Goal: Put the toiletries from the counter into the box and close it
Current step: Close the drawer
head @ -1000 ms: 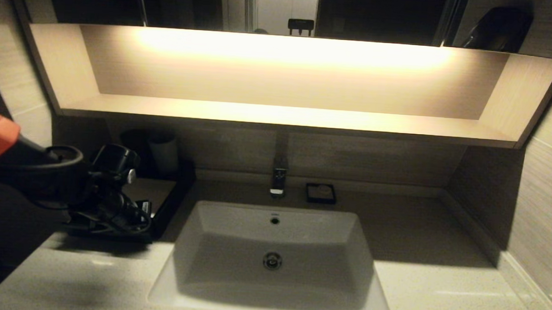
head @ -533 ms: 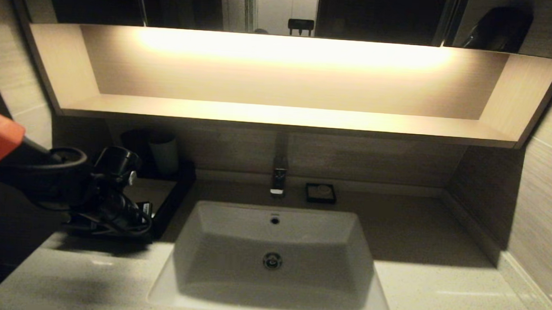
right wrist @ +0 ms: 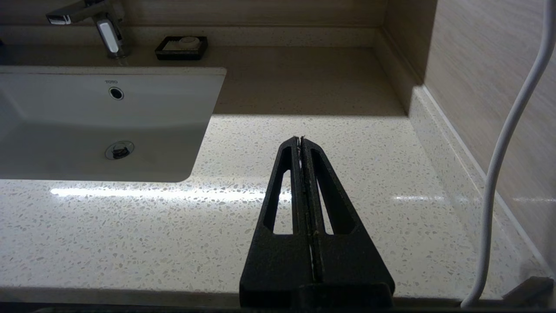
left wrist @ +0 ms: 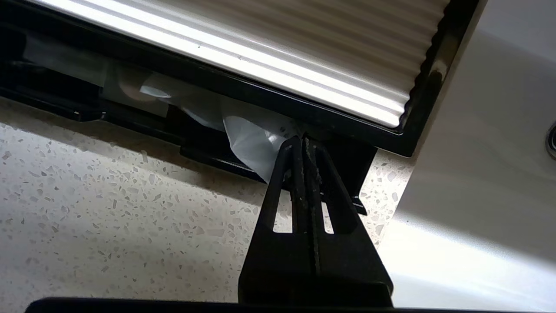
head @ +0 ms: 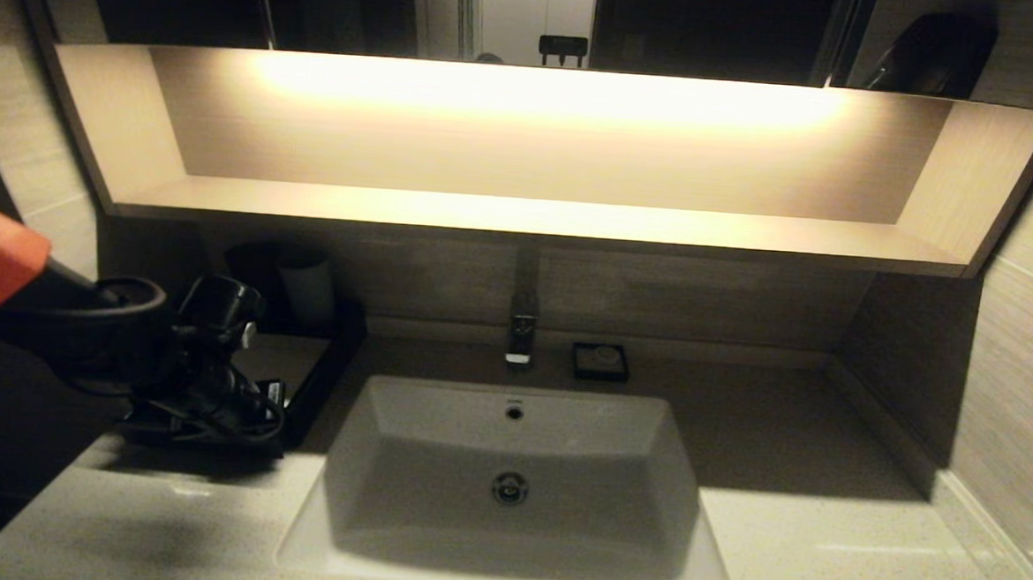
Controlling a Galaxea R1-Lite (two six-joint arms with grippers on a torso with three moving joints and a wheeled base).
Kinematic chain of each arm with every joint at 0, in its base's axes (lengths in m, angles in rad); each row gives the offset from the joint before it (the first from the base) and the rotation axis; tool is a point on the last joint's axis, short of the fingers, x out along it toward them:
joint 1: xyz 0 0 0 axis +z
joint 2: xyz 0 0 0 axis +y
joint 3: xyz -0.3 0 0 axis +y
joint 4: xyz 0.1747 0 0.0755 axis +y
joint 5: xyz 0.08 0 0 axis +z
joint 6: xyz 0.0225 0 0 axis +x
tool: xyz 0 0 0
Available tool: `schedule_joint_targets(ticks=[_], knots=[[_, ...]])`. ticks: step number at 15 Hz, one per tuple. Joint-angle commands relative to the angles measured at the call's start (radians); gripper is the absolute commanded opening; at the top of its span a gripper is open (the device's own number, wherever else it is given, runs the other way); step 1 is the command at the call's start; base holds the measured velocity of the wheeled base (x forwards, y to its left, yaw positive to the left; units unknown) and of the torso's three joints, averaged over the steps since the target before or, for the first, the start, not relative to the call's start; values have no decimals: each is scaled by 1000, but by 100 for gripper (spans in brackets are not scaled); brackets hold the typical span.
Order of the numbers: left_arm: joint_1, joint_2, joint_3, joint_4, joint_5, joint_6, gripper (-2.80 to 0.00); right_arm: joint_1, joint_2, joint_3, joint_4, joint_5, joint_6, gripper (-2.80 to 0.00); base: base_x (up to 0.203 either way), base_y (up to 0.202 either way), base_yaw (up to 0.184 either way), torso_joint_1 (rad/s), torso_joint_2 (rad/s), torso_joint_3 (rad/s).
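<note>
Left hand (left wrist: 304, 141) pressed together, tips set against the front edge of the box (left wrist: 243, 93) at its corner nearest the basin (head: 511, 475), right where a clear wrapper (left wrist: 249, 139) poked out of the narrow slot under the ribbed pale top. Drawer (left wrist: 130, 126) nearly in, a thin black lip showing above the speckled bench (left wrist: 108, 208). Seen from the head, box (head: 313, 377) at the bench's left end, mostly hidden behind the left arm, pale cup (head: 306, 288) standing behind it. Right hand (right wrist: 301, 141) pressed together too, holding nothing, hanging over bare bench (right wrist: 347, 174) right of the basin. Small black dish (head: 600, 362) beside the tap (head: 521, 330).
</note>
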Motion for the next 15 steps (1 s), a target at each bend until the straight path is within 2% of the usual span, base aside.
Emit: schedule_joint_targets(ticks=[1, 7, 15], knots=[[0, 5, -4, 1, 1, -1, -280, 0, 0, 0, 0, 0, 0, -280, 0, 0, 0, 0, 0, 0], [1, -21, -6, 1, 0, -6, -280, 0, 0, 0, 0, 0, 0, -280, 0, 0, 0, 0, 0, 0], [22, -135, 15, 17, 1, -10, -280, 0, 0, 0, 0, 0, 0, -280, 0, 0, 0, 0, 0, 0]])
